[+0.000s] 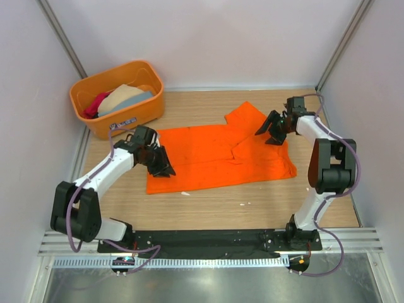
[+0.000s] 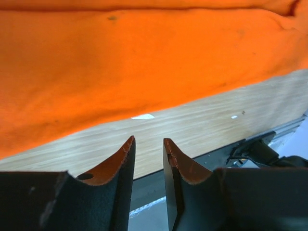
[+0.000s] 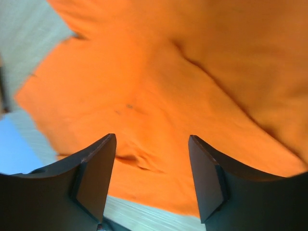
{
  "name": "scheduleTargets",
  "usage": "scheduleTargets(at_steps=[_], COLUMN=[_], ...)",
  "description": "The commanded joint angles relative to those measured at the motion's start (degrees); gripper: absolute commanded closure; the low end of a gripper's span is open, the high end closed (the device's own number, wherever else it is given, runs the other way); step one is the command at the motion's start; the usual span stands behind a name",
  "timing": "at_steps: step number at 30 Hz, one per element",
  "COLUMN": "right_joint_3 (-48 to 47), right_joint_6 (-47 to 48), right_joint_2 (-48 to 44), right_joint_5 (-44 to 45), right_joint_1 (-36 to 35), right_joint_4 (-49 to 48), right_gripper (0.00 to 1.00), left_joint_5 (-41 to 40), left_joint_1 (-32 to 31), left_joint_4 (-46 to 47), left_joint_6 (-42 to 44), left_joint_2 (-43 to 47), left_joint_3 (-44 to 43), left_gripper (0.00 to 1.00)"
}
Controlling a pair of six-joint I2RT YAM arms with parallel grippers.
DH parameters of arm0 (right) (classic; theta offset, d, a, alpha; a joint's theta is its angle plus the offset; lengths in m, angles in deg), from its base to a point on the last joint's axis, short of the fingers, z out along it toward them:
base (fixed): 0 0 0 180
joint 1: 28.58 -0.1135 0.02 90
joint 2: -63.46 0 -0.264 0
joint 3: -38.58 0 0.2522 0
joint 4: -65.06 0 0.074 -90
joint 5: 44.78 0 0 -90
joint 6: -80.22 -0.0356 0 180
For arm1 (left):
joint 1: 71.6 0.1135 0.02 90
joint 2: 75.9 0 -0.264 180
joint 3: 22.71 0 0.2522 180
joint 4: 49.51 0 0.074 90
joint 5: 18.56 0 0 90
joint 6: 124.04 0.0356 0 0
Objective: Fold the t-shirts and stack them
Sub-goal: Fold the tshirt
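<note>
A bright orange t-shirt (image 1: 221, 154) lies spread on the wooden table, with one sleeve (image 1: 246, 113) pointing to the back. My left gripper (image 1: 164, 169) hangs at the shirt's left front corner. In the left wrist view the left gripper (image 2: 148, 139) has its jaws a little apart with nothing between them, and the orange t-shirt (image 2: 120, 62) lies just beyond. My right gripper (image 1: 266, 134) hovers over the shirt's right back edge. In the right wrist view the right gripper (image 3: 152, 137) is wide open above the orange t-shirt (image 3: 183, 86). More t-shirts, crimson (image 1: 96, 105), beige (image 1: 123, 95) and grey-blue (image 1: 137, 101), lie in the tub.
An orange plastic tub (image 1: 129, 118) stands at the back left, close to my left arm. A small white scrap (image 1: 184, 193) lies on the wood in front of the shirt, seen as the white scrap (image 2: 143, 116) in the left wrist view. Walls enclose the table on three sides.
</note>
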Motion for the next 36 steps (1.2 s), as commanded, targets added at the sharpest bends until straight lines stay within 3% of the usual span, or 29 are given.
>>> scheduleTargets(at_steps=[1,7,15,23,25,31,33,36], right_joint_3=[2.4,9.4,17.3,25.8,23.0,9.7,4.6,-5.0], right_joint_6=[9.0,11.1,10.4,8.2,7.9,7.3,6.8,8.5], right_joint_2=[-6.6,-10.4,-10.5,-17.3,-18.6,-17.1,-14.8,-7.4], right_joint_5=[8.3,18.3,26.4,30.9,30.9,24.9,20.0,18.8], right_joint_1=[0.5,2.9,6.4,7.9,8.0,7.8,7.6,6.9], right_joint_4=[8.3,9.2,10.3,12.5,14.6,11.4,8.8,6.5], right_gripper=[0.36,0.63,0.67,0.62,0.60,0.39,0.35,0.34], left_joint_5=[-0.1,-4.7,-9.8,-10.7,-11.0,-14.4,-16.1,-15.1], left_joint_1=[2.4,5.3,8.5,8.9,8.9,9.0,9.2,10.4], left_joint_4=[-0.6,1.2,-1.5,-4.9,-7.0,-10.9,-9.6,-7.7], left_joint_6=[4.5,5.9,3.0,-1.3,-1.1,5.0,7.1,9.6], left_joint_2=[-4.5,-13.1,-18.3,-11.0,-8.7,-3.1,-5.9,-11.0], left_joint_3=[-0.3,-0.7,1.7,7.7,5.2,-8.1,-13.4,-20.4], left_gripper=[0.70,0.81,0.89,0.92,0.91,0.58,0.54,0.57])
